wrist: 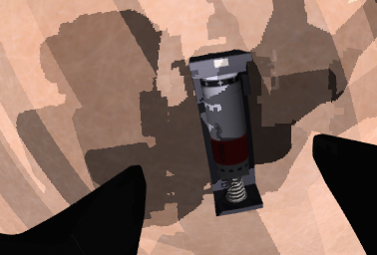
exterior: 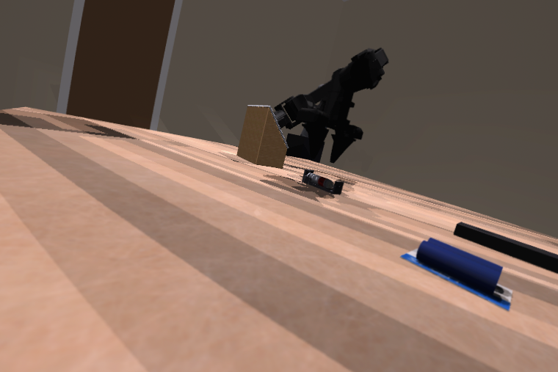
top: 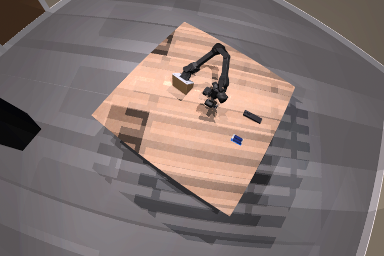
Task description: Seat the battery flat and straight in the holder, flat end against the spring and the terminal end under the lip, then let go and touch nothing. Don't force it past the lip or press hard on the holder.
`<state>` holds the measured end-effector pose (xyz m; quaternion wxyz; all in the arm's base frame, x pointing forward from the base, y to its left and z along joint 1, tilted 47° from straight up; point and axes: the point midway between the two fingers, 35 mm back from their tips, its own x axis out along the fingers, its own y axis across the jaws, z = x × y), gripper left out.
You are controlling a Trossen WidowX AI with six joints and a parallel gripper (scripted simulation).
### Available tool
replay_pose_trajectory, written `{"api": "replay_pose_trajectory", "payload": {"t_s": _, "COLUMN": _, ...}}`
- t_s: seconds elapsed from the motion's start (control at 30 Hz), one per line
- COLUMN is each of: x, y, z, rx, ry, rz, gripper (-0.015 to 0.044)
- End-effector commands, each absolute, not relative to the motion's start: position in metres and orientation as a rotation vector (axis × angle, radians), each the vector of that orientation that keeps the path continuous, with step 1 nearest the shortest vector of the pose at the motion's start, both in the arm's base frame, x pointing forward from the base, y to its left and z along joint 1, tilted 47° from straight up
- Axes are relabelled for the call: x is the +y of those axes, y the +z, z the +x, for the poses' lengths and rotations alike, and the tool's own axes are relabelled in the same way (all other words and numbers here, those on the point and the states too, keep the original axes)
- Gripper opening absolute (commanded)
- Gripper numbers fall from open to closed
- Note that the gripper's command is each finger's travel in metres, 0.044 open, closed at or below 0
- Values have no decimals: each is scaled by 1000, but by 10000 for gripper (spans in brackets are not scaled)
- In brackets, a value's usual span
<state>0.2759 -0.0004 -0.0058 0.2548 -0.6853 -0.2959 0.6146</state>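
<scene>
The battery [wrist: 225, 118] [exterior: 321, 182], grey with a red band, lies lengthwise in the black holder [wrist: 236, 204] [exterior: 335, 186] on the wooden table. Its red end is next to the spring [wrist: 233, 190] and its grey end is at the holder's lip [wrist: 219, 62]. In the wrist view it looks straight in the tray. My gripper [wrist: 231, 161] [exterior: 325, 158] [top: 210, 103] is open, its fingers spread wide on either side and lifted clear above the holder. It touches nothing. In the top view the holder is hidden under the gripper.
A tan wedge block [top: 183, 84] [exterior: 260, 142] stands by the arm's base. A black bar [top: 252, 116] [exterior: 504, 243] and a blue cylinder on a blue card [top: 237, 139] [exterior: 459, 264] lie to the right of the holder.
</scene>
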Motion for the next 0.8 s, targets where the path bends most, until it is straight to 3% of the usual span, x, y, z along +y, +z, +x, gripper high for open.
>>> {"api": "replay_pose_trajectory", "payload": {"t_s": 0.0, "x": -22, "y": 16, "z": 274, "rx": -812, "ry": 1660, "rz": -1889, "gripper": 440}}
{"api": "replay_pose_trajectory", "payload": {"t_s": 0.77, "x": -24, "y": 16, "z": 273, "rx": -812, "ry": 1660, "rz": -1889, "gripper": 440}}
